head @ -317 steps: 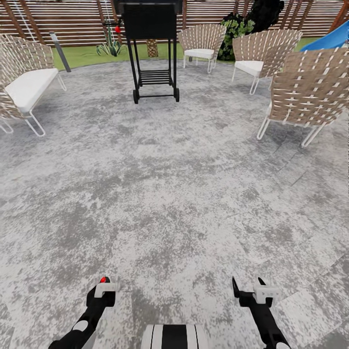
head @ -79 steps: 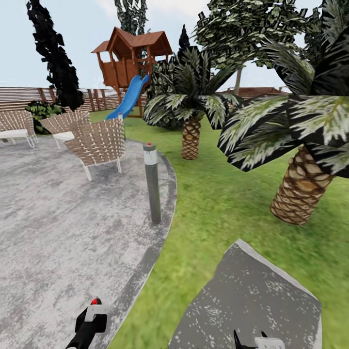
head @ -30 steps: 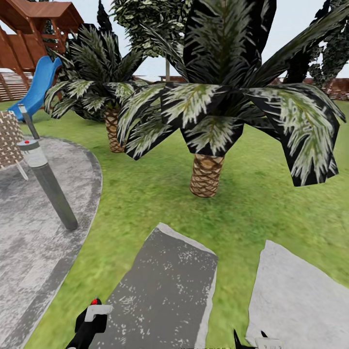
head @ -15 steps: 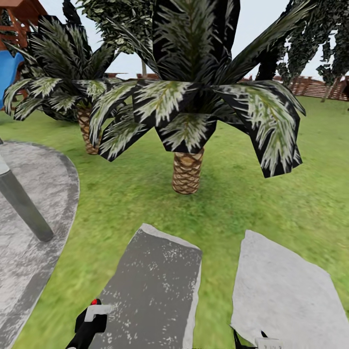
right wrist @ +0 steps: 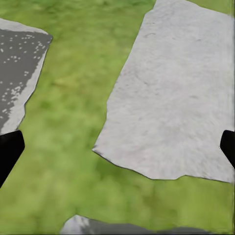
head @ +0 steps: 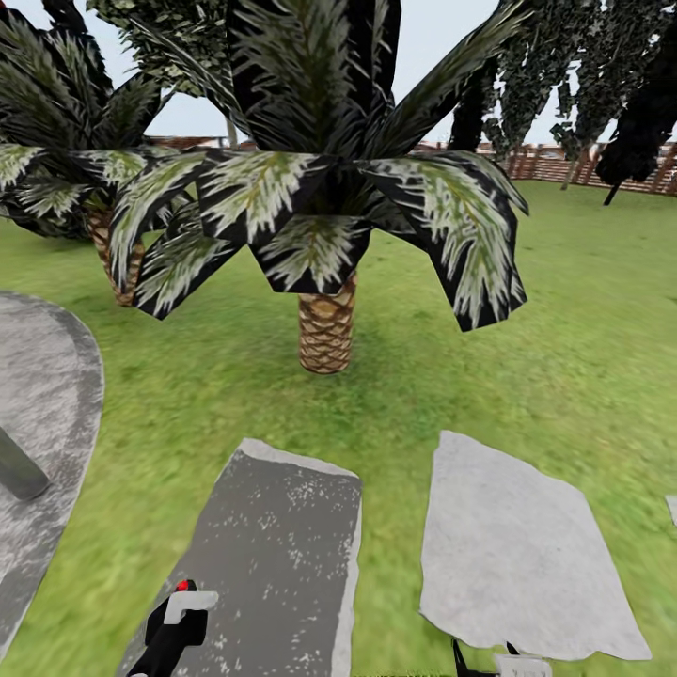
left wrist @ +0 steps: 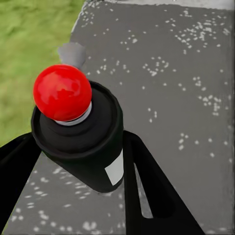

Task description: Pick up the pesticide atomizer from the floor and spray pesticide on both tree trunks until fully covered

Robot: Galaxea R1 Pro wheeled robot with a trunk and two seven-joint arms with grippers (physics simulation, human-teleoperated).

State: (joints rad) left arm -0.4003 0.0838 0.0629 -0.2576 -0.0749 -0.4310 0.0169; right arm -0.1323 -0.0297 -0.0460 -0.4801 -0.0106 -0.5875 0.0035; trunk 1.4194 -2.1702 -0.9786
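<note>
Head view: the pickup looks done, since the left gripper low in the picture carries the pesticide atomizer, whose red tip pokes up just above the light-grey part of the gripper. No mist of pesticide is visible, and the trees ahead are squat palms with scaly brown trunks, so I judge that both sprayings are still to do and the robot is on its way over the lawn. Dark and pale stepping stones lie in the grass beneath the arms; a brown slat fence runs far off. Only the top of the right gripper peeks in at the bottom edge.

Left wrist view: the atomizer's black body sits between the two dark fingers, pinched there, its red ball tip pointing out over the dark stone.

Right wrist view: both fingertips stand at opposite edges, spread wide, nothing between them but grass and pale stone
</note>
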